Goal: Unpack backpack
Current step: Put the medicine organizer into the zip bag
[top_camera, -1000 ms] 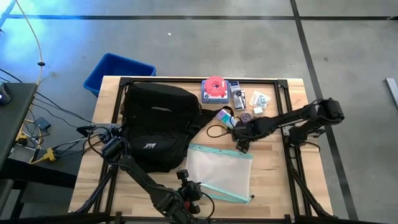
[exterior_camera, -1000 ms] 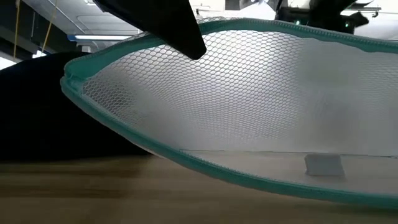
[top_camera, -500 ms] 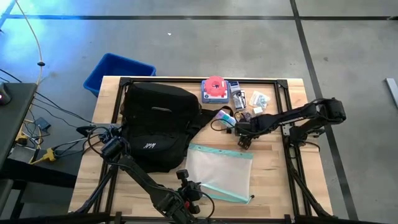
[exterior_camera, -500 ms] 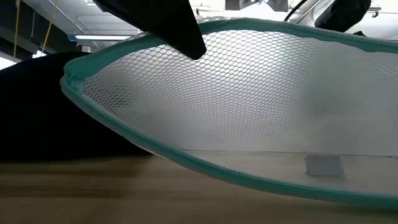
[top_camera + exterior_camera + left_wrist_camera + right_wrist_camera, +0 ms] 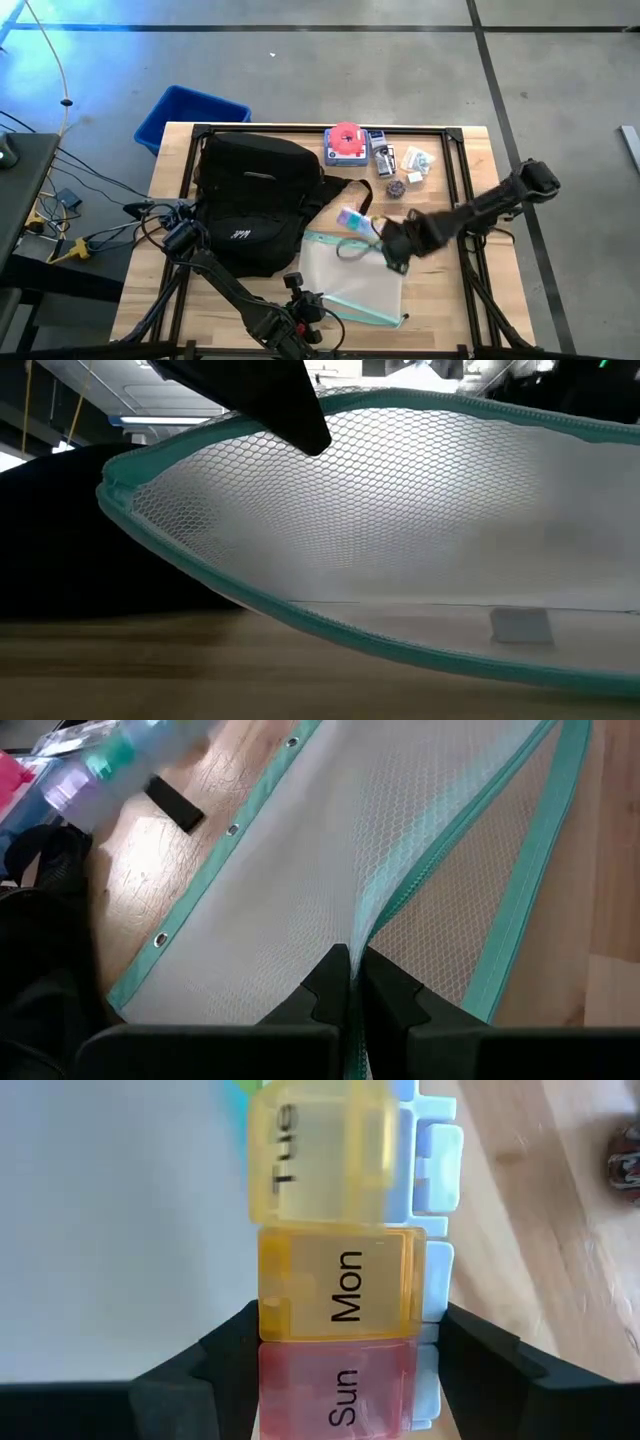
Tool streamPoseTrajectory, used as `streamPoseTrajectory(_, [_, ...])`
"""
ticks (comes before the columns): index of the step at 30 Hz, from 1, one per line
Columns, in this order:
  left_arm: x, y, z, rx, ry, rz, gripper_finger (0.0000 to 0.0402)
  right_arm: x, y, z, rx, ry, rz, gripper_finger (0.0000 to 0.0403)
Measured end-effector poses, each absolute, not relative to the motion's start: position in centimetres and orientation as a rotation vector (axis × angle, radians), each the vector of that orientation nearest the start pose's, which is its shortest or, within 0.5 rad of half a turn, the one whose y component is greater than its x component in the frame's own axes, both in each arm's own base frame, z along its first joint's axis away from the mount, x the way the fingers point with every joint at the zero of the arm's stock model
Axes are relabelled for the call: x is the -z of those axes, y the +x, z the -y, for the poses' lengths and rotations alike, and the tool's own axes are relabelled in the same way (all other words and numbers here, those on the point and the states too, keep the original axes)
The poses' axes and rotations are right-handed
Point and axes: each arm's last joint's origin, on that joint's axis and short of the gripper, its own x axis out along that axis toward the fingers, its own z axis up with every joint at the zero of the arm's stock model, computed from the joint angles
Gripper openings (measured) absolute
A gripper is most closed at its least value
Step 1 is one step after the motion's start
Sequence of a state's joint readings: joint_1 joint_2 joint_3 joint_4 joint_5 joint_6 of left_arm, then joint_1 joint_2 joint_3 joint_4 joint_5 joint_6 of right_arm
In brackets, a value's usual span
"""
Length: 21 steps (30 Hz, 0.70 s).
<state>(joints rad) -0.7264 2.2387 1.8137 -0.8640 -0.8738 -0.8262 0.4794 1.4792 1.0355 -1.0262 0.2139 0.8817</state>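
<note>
Right gripper [image 5: 345, 1370] clamped on boxy translucent pill organizer [image 5: 335, 1250] – Sun/Mon/Tue lids, left gripper [image 5: 350, 982] pinched on teal-edged mesh pouch [image 5: 330, 870], beside soft black backpack [image 5: 250, 200]

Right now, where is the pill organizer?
High view: the pill organizer is clamped in the right gripper over the mesh pouch, just right of the backpack.

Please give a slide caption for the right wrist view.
Right gripper holds a weekly pill organizer over the mesh pouch.
</note>
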Motion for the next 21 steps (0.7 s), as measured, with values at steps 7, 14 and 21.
streamPoseTrajectory(7, [-18.2,35.9,28.1,-0.495,0.149,-0.714,0.0000,-28.5,19.7,-21.6,0.057,0.383,-1.051,0.0219])
streamPoseTrajectory(14, [-18.3,36.4,27.4,-0.537,0.129,-0.684,0.0000,-26.5,16.2,-30.1,-0.222,0.526,-1.016,0.0219])
streamPoseTrajectory(21, [-18.5,37.2,26.8,-0.568,0.085,-0.649,0.0000,-21.5,17.4,-31.7,-0.089,0.593,-1.201,0.0219])
